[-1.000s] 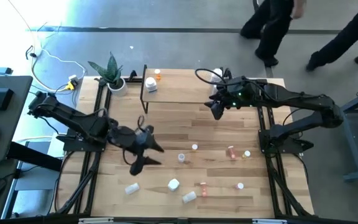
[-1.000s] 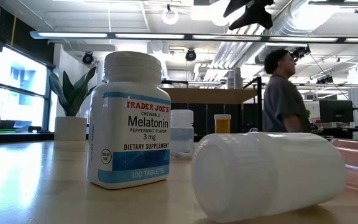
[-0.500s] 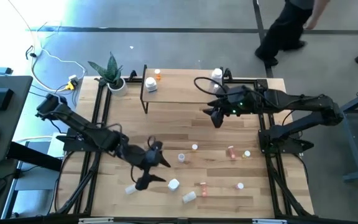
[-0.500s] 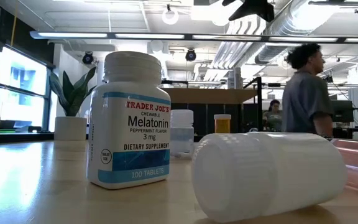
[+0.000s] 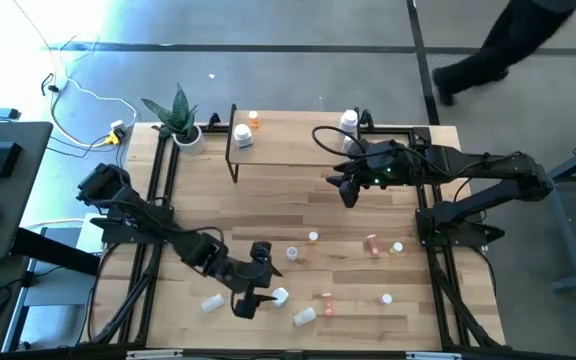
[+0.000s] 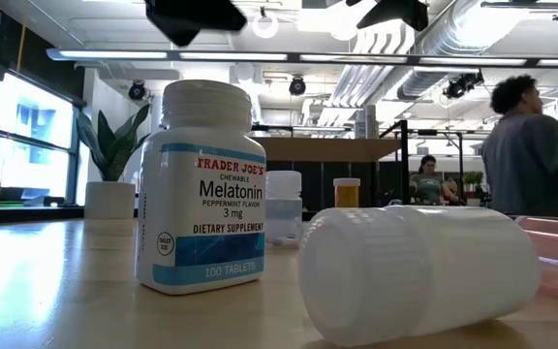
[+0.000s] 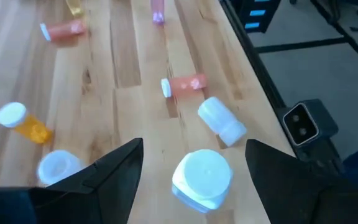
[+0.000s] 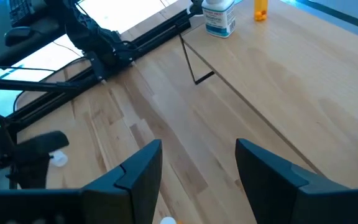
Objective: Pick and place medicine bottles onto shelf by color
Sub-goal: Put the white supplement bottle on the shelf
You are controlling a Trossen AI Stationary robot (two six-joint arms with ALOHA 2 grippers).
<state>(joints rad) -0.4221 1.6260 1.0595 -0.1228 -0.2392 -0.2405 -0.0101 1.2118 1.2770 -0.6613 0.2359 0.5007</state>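
Observation:
My left gripper (image 5: 256,280) (image 7: 194,146) hangs open over the near middle of the table. Its fingers are still above and short of an upright white bottle (image 7: 202,177) (image 5: 280,296) without touching it. In the low view this is the labelled white bottle (image 6: 201,189), standing on its base. A second white bottle (image 7: 222,121) (image 6: 419,271) lies on its side beside it. A pinkish bottle (image 7: 185,86) lies farther off. My right gripper (image 5: 348,192) (image 8: 197,146) is open in the air by the shelf (image 5: 298,150). The shelf carries a white bottle (image 8: 219,15) and an orange one (image 8: 261,9).
More small bottles lie scattered on the near half of the table: an orange one (image 7: 20,121), a white cap (image 7: 58,167) and pinkish ones (image 5: 372,243). A potted plant (image 5: 180,118) stands at the far left corner. People move beyond the far edge (image 5: 508,50).
My left gripper has swung toward the near edge and somewhat to the right, coming down over the upright white bottle, still open. My right gripper by the shelf drifted slightly toward the near edge, then held still. A person has walked rightward behind the table.

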